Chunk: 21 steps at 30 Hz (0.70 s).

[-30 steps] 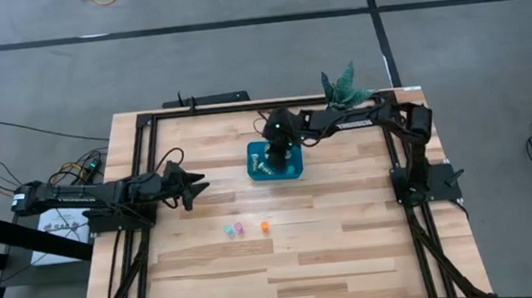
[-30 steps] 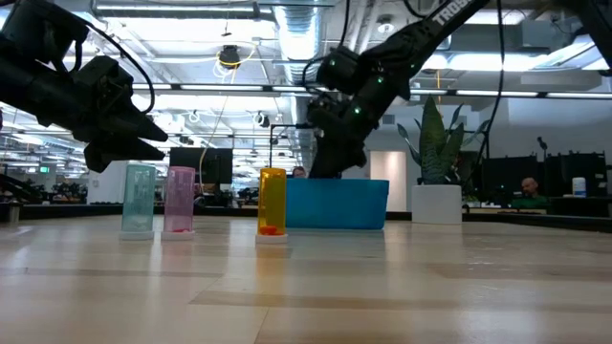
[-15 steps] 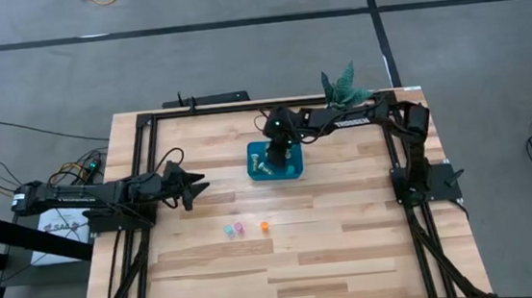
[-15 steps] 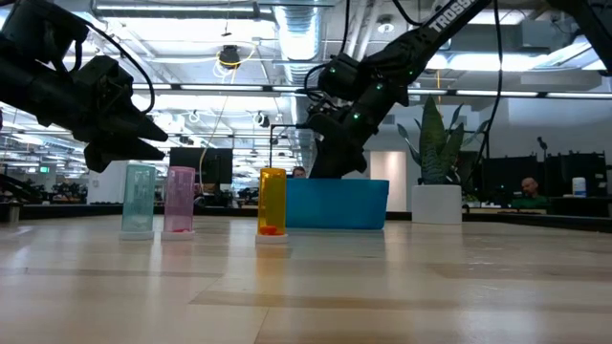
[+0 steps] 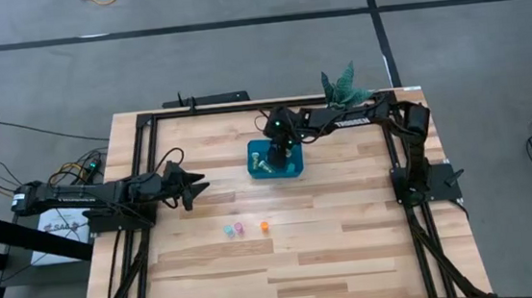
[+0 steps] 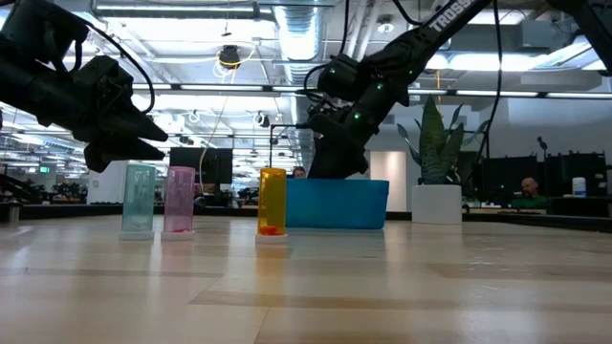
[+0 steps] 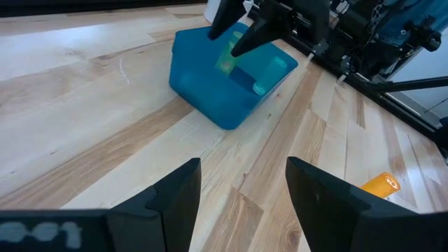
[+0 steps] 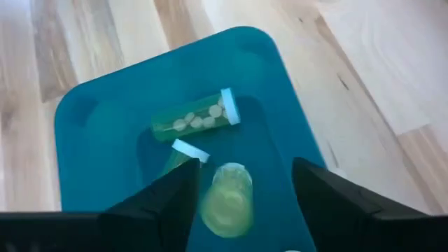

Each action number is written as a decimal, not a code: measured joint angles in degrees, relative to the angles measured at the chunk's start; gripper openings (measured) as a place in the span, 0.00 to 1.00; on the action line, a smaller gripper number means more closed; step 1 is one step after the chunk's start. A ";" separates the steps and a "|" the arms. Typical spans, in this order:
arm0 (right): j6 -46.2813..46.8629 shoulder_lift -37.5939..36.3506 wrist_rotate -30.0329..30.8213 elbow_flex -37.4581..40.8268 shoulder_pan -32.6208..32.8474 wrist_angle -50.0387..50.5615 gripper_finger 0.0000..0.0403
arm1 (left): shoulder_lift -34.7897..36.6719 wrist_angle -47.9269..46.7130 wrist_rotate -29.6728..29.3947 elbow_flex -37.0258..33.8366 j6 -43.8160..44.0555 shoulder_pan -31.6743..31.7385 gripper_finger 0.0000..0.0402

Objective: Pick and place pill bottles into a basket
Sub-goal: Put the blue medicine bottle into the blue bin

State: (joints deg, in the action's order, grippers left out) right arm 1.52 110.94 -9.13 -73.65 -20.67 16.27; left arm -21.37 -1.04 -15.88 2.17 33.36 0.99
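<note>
While right jaws (image 8: 241,185) gape, yellow-green bottle (image 8: 227,198) sits between (over basket (image 8: 105,150)).

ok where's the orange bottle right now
In the high view the orange pill bottle stands on the table in front of the basket, at the right end of a short row beside the pink bottle and blue bottle.

a pale wooden plank table (image 5: 352,248) framed by black rails carries a teal-blue rectangular plastic basket (image 5: 276,159), a white plant pot (image 6: 438,204), and three upright tiny bottles in a row: blue (image 5: 227,231), pink (image 5: 239,228), orange (image 5: 264,226).
</note>
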 joint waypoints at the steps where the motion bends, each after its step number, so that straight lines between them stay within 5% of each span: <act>1: 0.01 -0.31 0.00 0.00 0.00 0.41 0.56 | -0.01 0.00 0.00 0.00 0.00 0.02 0.50; 12: -2.79 -9.52 -0.09 -8.01 3.77 12.89 0.49 | 0.00 0.09 -1.20 0.00 0.02 0.02 0.50; 18: -0.77 -23.13 -8.39 -8.52 8.46 14.76 0.46 | 0.00 0.08 -1.31 0.00 0.01 0.02 0.50; 21: 1.10 -31.27 -7.57 -7.35 11.42 14.53 0.44 | 0.00 0.09 -1.31 0.00 -0.94 0.02 0.50</act>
State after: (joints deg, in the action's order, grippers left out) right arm 2.62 79.67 -16.70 -81.00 -9.25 30.80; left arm -21.37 -0.95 -17.19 2.17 32.43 1.01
